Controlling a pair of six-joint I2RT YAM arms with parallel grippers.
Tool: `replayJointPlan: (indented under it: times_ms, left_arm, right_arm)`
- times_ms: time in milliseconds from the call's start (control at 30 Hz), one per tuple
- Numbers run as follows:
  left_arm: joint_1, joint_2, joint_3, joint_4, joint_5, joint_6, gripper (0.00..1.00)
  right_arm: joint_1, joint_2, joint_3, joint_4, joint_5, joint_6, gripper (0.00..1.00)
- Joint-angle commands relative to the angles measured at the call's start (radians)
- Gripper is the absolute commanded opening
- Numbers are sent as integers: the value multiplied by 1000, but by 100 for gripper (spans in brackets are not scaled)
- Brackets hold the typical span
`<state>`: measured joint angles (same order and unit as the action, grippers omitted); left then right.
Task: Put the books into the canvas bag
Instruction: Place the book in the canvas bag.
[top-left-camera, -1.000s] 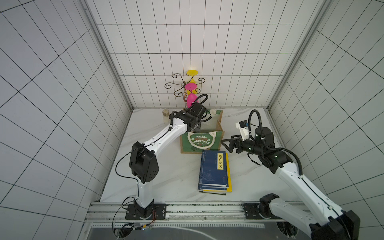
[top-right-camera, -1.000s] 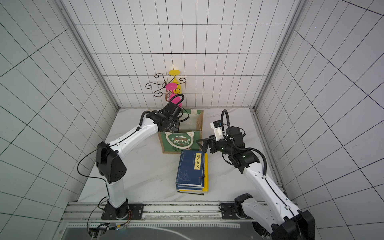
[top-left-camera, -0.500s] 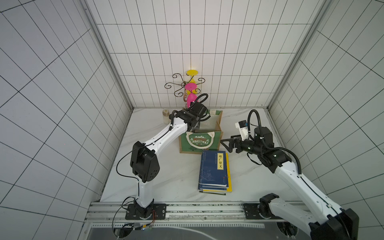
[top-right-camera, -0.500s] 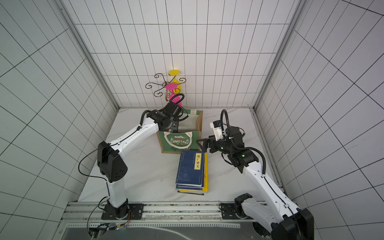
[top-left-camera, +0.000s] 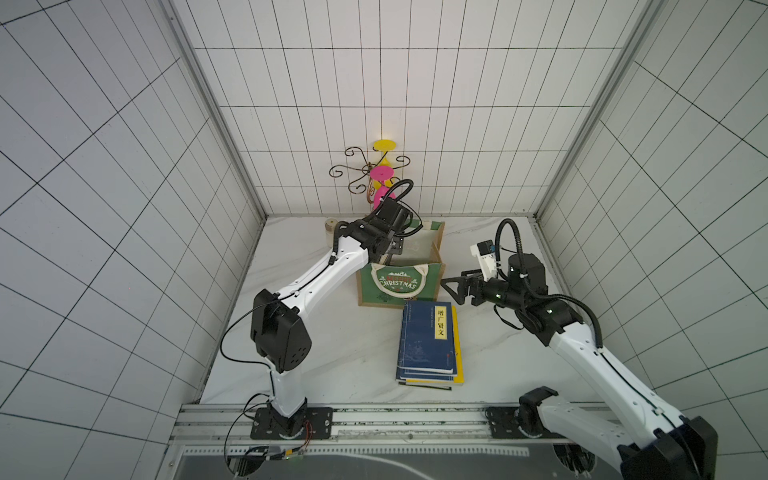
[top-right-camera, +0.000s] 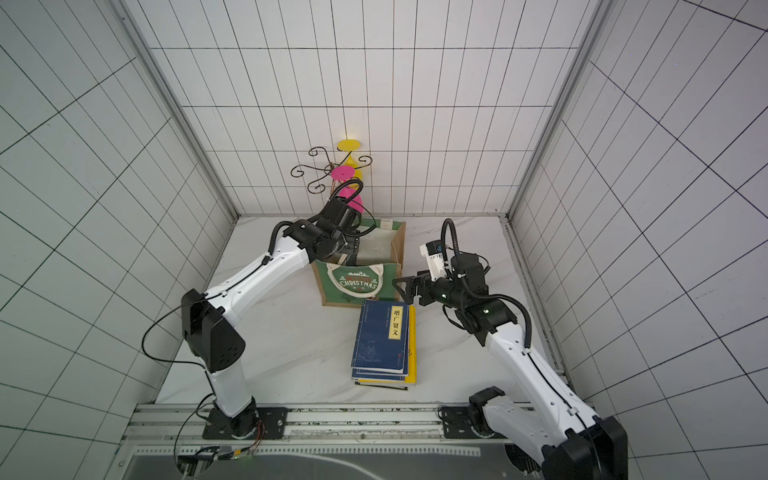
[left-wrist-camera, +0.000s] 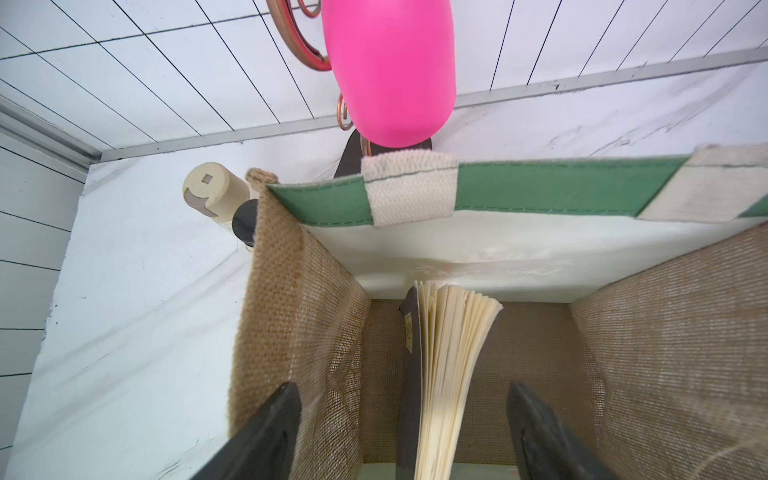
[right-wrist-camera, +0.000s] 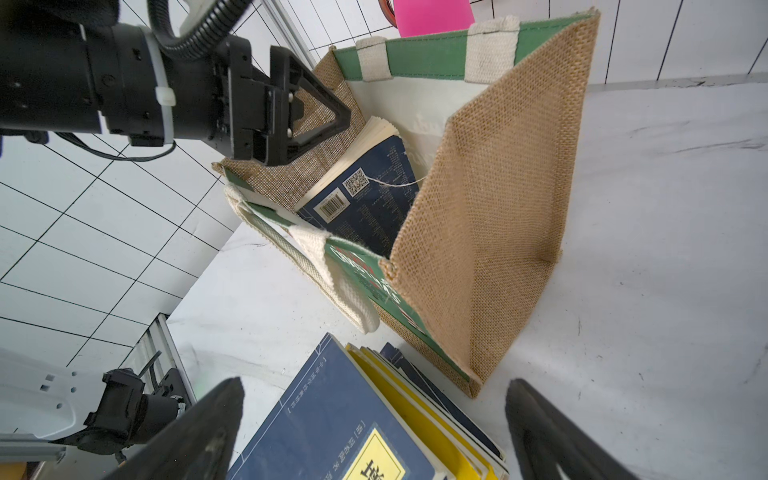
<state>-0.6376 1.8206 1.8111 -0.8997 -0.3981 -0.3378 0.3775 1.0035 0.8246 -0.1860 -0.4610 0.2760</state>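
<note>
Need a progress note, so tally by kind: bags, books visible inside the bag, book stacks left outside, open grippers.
canvas bag: 1
book inside the bag: 1
stack of books outside: 1
open grippers: 2 (left gripper, right gripper)
Total: 5

Bright, even and soft throughout, lit from above. Only faint shadows on the marble table beside the stack of books. In both top views, bowed tile lines on the walls toward the edges, sharp at centre. In the left wrist view, out of focus at the fingers of the left gripper, smeared on the white lining of the canvas bag, mild sheen on the pink cup.
</note>
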Motion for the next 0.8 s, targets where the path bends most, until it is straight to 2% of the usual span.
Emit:
replayJointPlan:
  times_ms: [0,167,400,633,767]
  left_arm:
    - [3,-56,-29,84,27,31,81]
    - [2,-99,-25,98,95,83,85]
    - [2,-244,-82,77,325,191,96]
    - [-12,-431,-294,64,560,211,97]
    - [-116,-531,-449,71,567,203,97]
  right_arm:
    - [-8,5,-39,20,-7,-4,99]
    - [-8,12,-38,22,-8,-3,99]
    - [-8,9,-41,3,3,-12,99]
    - [-8,-4,-84,-5,9,-11,99]
    - [-6,-33,-102,-42,22,-11,99]
